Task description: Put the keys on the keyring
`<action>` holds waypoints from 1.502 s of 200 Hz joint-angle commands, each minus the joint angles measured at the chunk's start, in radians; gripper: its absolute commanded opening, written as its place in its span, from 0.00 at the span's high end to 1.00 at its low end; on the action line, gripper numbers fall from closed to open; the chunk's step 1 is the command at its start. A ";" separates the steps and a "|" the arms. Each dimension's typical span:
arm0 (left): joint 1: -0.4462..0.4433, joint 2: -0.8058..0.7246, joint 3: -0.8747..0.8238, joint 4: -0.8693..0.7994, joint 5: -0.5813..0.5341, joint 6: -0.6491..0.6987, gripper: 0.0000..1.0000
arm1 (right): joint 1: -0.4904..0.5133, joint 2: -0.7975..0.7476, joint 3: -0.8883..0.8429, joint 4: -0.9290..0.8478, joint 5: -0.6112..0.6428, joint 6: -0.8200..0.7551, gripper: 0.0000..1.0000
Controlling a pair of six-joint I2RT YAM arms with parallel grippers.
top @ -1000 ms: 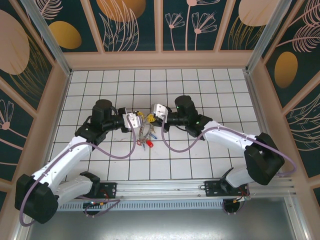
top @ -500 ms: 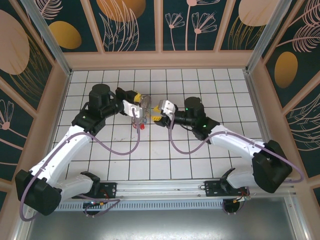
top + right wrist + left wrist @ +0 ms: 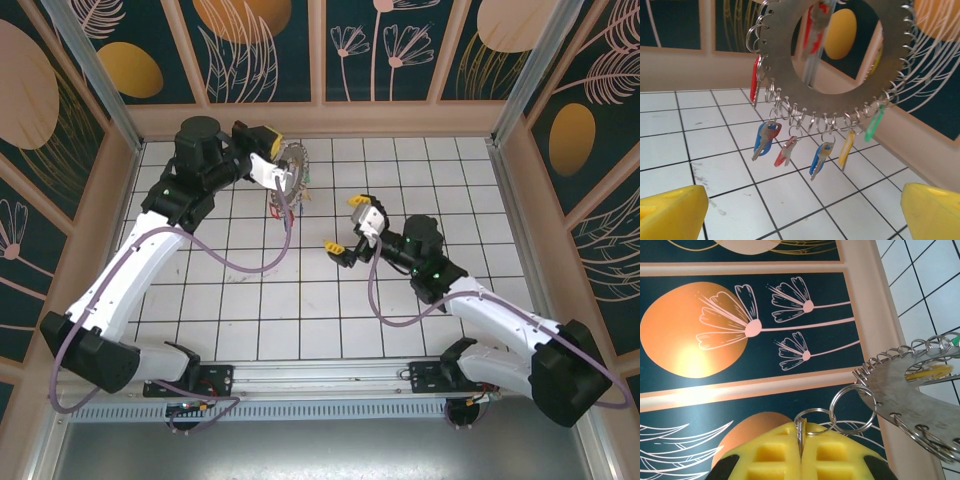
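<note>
**Left gripper** point(image 3: 801, 442): yellow pads pressed together, pinching a small split ring point(image 3: 812, 421). This links to a larger split ring point(image 3: 852, 409), which passes through the rim of the keyring point(image 3: 910, 390). The keyring hangs in the air from this pinch, over the tiles just left of centre, close to the back wall.

**Right gripper** point(image 3: 343, 222): jaws spread wide and holding nothing, over mid-table and well apart from the keyring. Its fingertips point(image 3: 670, 212) frame its wrist view from below.

**Handling, our judgement:** The keyring is a thin, stiff, slick metal disc. Hung from two linked wire loops, it should swing and twist freely. The keys point(image 3: 785, 150) dangle from rim loops along the lower edge, with red, blue, yellow and green heads, and are light and loose. We think the best hold is across the flat band between rim and hole, on a stretch without keys.

**Hard to make out:**
- The disc is cut off at the right edge of the left wrist view.
- Its top is cropped in the right wrist view.
- A red key shows through the hole, but its attachment is unclear.
- We cannot count the keys or tell whether all are on.
</note>
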 commanded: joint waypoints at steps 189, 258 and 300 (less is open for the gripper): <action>-0.021 0.197 0.097 0.005 0.042 -0.401 1.00 | 0.025 0.234 0.112 0.192 -0.153 0.221 0.01; -0.073 0.238 0.133 -0.013 0.075 -0.407 1.00 | 0.024 0.493 0.294 0.271 -0.144 0.109 0.01; -0.081 0.250 0.149 -0.027 0.073 -0.408 1.00 | 0.009 0.564 0.301 0.308 -0.139 0.156 0.12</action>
